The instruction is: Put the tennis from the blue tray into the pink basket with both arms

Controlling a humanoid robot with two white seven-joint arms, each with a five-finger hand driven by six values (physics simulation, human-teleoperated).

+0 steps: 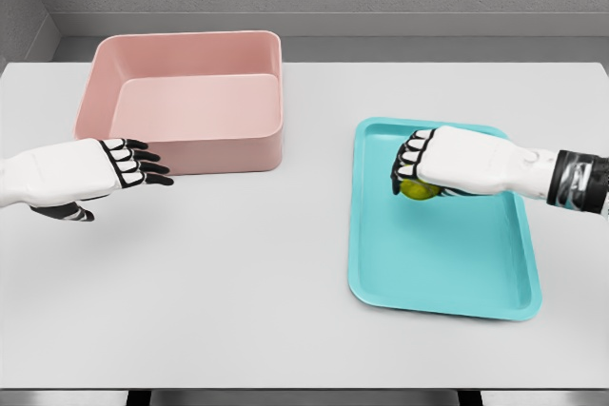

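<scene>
The right hand [447, 164] reaches in over the blue tray [447, 268] with its fingers curled down around the yellow-green tennis ball [417, 189], which sits in the upper part of the tray. The left hand [105, 166] hovers above the table [266, 273] just in front of the pink basket [190, 92], fingers stretched out and holding nothing.

**White table, two containers**

A white table [266, 263] carries two things. The pink basket [186, 102] sits directly on it at the far left. The blue tray [440, 273] lies flat on it at the right, well apart from the basket, with bare tabletop between them.
</scene>
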